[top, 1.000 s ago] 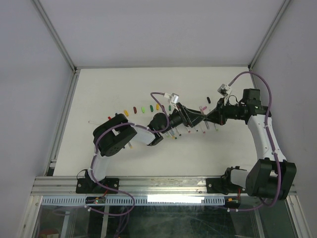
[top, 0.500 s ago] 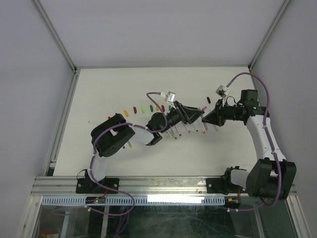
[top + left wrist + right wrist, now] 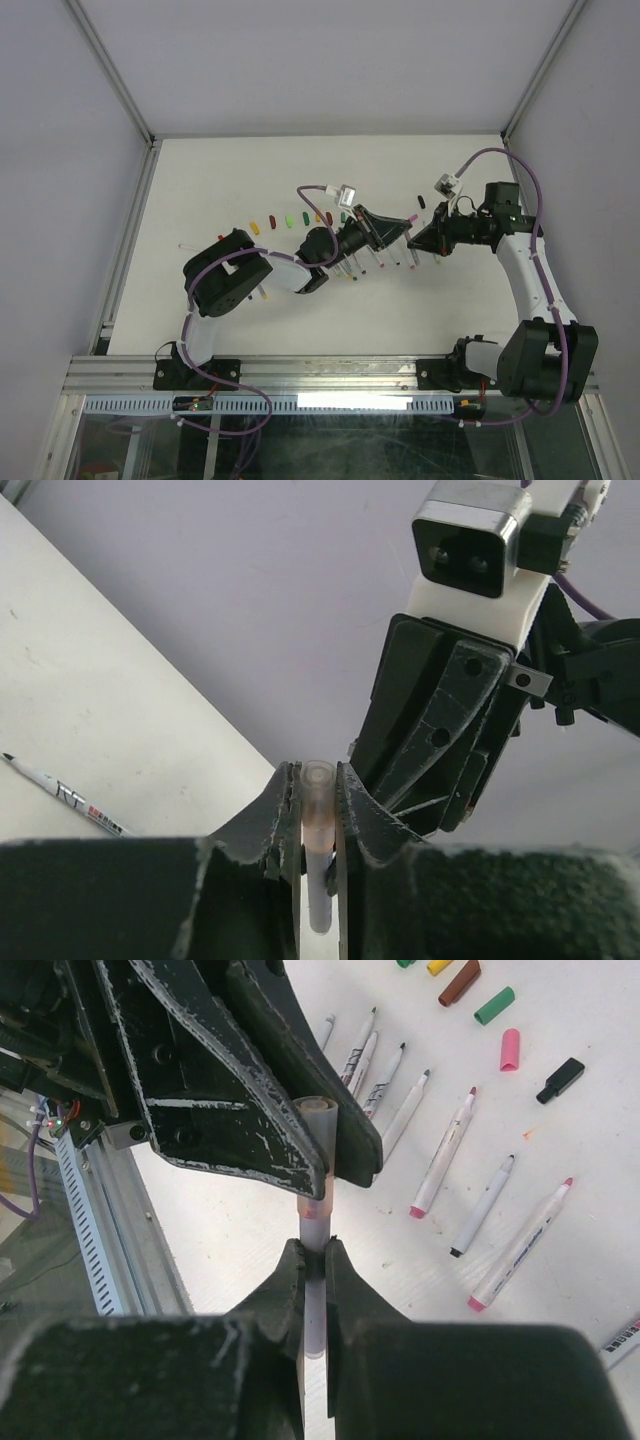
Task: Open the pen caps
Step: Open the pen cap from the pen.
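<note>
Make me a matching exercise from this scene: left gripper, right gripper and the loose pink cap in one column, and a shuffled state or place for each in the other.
1 left gripper
2 right gripper
3 loose pink cap

A shut on the pen barrel
B on the table, between the green cap and black cap
C shut on the held pen's cap

Pairs: 1-C, 2-A, 3-B

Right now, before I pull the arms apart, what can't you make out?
- Right wrist: where the pale pink cap meets the barrel lies in shadow between the left gripper and right gripper; seating unclear.
- Left wrist: barrel below the cap hidden behind that gripper's own fingers.
- Top view: cap and fingertips too small, masked by gripper bodies.
- Right wrist: a loose pen cut by the right edge.
</note>
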Available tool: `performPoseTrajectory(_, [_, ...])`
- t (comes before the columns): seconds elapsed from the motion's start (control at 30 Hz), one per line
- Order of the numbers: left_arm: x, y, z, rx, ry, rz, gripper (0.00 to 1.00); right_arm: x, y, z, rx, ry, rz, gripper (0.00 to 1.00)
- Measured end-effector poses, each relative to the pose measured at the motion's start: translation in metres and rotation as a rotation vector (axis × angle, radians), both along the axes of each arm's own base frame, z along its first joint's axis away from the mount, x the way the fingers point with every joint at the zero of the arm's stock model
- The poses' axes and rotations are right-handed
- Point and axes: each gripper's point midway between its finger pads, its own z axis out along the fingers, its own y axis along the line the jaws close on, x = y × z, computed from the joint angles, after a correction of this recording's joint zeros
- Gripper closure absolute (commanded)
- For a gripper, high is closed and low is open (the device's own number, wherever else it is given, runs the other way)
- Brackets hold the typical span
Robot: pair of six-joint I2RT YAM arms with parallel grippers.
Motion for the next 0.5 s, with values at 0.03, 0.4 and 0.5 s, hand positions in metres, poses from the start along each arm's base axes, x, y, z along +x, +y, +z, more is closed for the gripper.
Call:
performPoseTrajectory(0.03, [0.0,-0.001,0.001,-0.002,-0.002,-0.003,1.0,0.0,0.0,0.0,-0.002,0.0,-0.001,0.89])
performPoseTrajectory(0.4, [0.008,0.002,0.001,-0.004,0.008,0.04,1.0,-0.005,0.007,-0.011,0.006,0.041,0.003,0.57])
performPoseTrajectory(0.5, [0.009,0.003,0.001,-0.006,0.01,0.047,1.0,-0.005,0.011,-0.017,-0.012,0.052,0.004,0.84])
